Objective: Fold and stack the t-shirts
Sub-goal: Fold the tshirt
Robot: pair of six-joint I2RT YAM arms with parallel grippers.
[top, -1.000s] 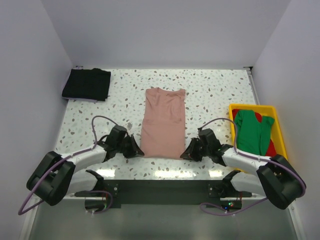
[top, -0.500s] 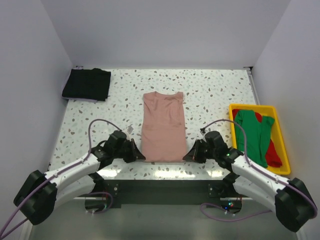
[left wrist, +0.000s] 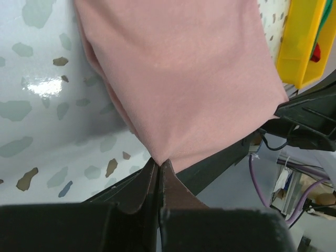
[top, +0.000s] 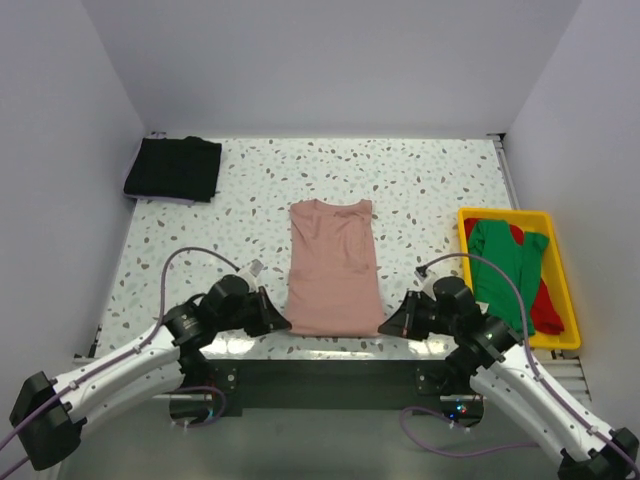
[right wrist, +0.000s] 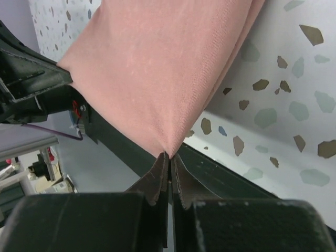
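Note:
A dusty-pink t-shirt (top: 332, 266) lies plain side up in a long strip down the middle of the table, its near hem at the front edge. My left gripper (top: 283, 325) is shut on the hem's near left corner (left wrist: 158, 159). My right gripper (top: 386, 329) is shut on the near right corner (right wrist: 169, 154). The cloth (left wrist: 178, 79) (right wrist: 157, 73) stretches taut away from both pairs of fingers. A folded black t-shirt (top: 173, 168) rests at the far left corner. A green t-shirt (top: 506, 264) lies over a red one (top: 549, 308) in the yellow bin.
The yellow bin (top: 563, 268) stands along the right edge of the speckled table (top: 430, 190). White walls close in the back and both sides. A black rail (top: 320, 380) and cables run below the table's front edge.
Both grippers have closed on the hem corners and drawn them toward the front edge. The pink shirt has slid nearer and both arms have pulled back.

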